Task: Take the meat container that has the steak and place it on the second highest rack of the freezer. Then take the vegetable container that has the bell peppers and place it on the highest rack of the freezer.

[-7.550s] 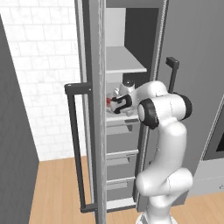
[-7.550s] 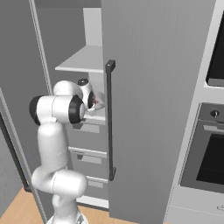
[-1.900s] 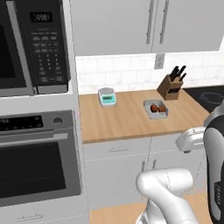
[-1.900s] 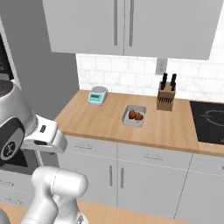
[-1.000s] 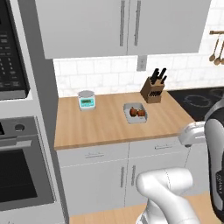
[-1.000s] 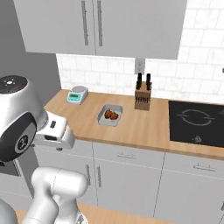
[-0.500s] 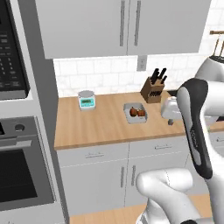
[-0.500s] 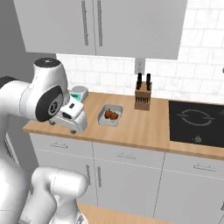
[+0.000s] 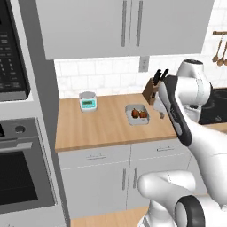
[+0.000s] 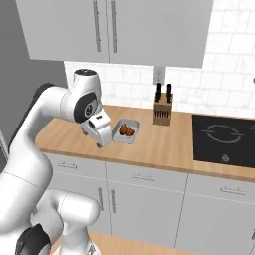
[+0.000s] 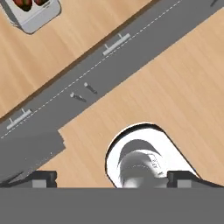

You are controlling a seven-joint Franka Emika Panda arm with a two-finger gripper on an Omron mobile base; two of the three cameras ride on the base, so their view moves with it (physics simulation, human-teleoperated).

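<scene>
The end effector (image 10: 101, 141) is hanging over the front edge of the tabletop (image 9: 106, 128), pointing down. In the hand view its two fingertips (image 11: 43, 177) are sitting far apart with nothing between them, so it is standing wide open, holding and touching nothing. Just beyond it, toward the middle of the tabletop, the vegetable container (image 9: 137, 114) is resting with the bell peppers (image 10: 127, 131) inside, not yet grasped. Judging by this, the bell-pepper half of the task is only beginning: the container is waiting to be picked up and carried to the highest rack of the freezer. Further back, a small kitchen scale (image 9: 88, 101) and a knife block (image 10: 161, 112) are standing near the tiled wall.
</scene>
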